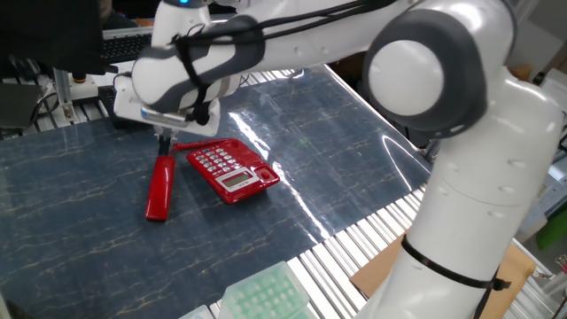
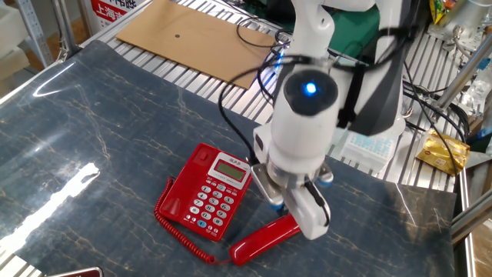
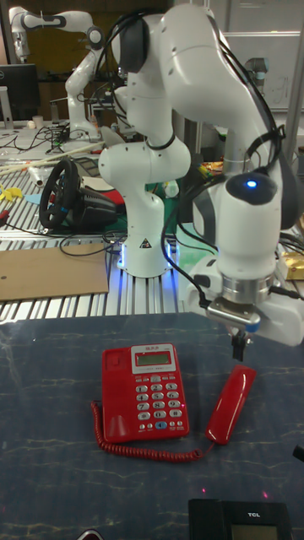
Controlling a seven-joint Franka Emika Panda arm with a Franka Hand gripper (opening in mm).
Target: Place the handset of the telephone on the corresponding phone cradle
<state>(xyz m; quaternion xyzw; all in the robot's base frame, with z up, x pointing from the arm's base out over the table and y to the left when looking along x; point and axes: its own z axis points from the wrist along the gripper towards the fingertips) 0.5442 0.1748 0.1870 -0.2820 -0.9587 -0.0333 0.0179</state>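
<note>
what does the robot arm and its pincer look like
The arm is glossy white with rounded, bulbous links and dark grey bands at the joints. Black cables run along it. A small blue light glows on the wrist housing. The pincer is small, with dark fingers under a white, boxy hand.

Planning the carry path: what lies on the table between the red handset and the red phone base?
Only bare tabletop separates the handset from the telephone in the tall fixed view; the coiled cord loops around in front, not through the gap.
</note>
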